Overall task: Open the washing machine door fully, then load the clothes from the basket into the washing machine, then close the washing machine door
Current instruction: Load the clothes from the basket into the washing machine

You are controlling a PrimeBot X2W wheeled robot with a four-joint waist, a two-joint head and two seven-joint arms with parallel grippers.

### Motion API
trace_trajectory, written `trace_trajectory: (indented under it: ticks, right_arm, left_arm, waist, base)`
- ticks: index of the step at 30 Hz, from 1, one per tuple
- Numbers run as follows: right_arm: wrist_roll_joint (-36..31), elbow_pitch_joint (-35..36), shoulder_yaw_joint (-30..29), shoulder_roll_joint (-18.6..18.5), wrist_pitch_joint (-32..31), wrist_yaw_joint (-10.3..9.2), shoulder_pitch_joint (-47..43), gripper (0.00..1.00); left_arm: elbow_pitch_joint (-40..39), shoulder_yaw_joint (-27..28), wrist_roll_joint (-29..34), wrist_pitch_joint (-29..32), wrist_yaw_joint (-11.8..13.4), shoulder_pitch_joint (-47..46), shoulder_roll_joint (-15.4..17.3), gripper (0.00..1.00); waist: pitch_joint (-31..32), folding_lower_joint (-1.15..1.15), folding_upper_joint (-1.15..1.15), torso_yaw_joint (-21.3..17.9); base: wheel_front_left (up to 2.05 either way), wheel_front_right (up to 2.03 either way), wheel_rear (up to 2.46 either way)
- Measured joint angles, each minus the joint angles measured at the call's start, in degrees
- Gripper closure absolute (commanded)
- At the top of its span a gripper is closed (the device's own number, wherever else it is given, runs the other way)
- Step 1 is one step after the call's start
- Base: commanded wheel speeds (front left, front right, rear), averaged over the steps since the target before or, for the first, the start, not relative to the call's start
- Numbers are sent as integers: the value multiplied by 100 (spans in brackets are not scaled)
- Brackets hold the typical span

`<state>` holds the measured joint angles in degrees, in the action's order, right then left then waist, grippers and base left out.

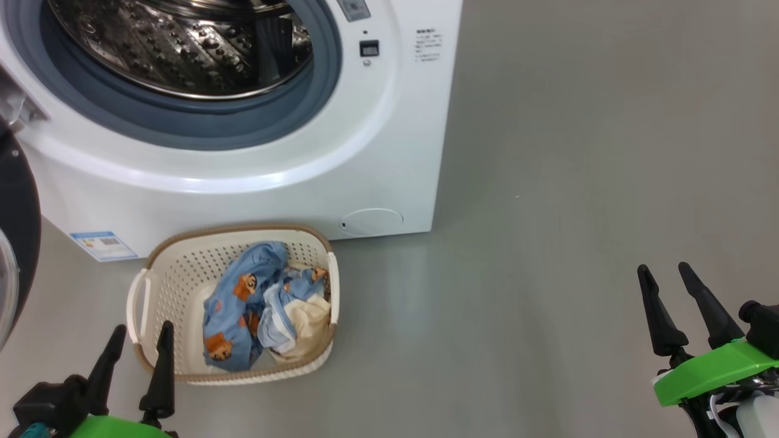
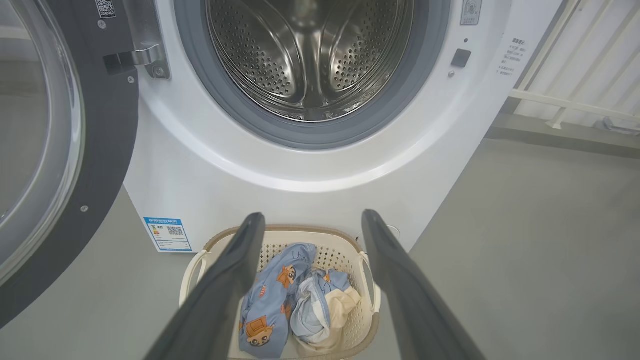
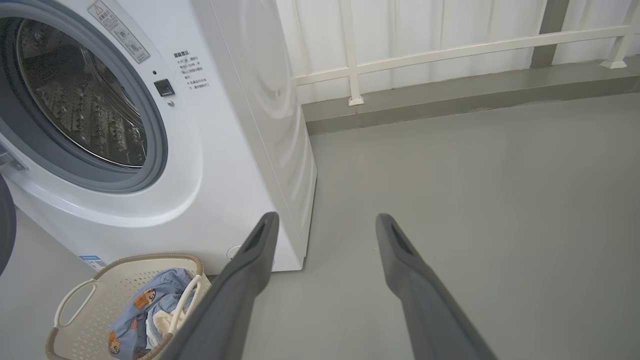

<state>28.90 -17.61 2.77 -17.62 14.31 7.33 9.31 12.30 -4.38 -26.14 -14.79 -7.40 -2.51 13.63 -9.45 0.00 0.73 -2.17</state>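
Head view: door point(image 1: 18, 231) open, clothes point(image 1: 255, 310) in basket point(image 1: 243, 229).
Jaws apart on left gripper point(image 1: 143, 327) and right gripper point(image 1: 663, 267); left, beside basket, could hook rim, tip it.

left tool point(image 1: 142, 331): lower left in head view, two dark fingers pointing up, spread apart, empty | right tool point(image 1: 663, 271): lower right, fingers spread apart and leaning a little to the left, empty | both tools stand well apart from each other | each wrist view shows the same wide gap between the fingers
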Motion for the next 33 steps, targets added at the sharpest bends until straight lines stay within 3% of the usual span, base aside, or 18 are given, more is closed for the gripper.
trace_trajectory:
  ticks: [12, 33]
  right_arm:
    - [0, 12, 24, 85, 0, 0, 18, 0]
    - [0, 69, 70, 203, 0, 0, 38, 0]
  left_arm:
    - [-16, 125, -32, 0, 0, -138, 2, 0]
    - [264, -20, -94, 0, 0, -200, -193, 0]
  waist:
    - [-61, 0, 0, -26]
    - [-270, 0, 0, -11]
  base:
    - [95, -136, 41]
    - [6, -6, 0]
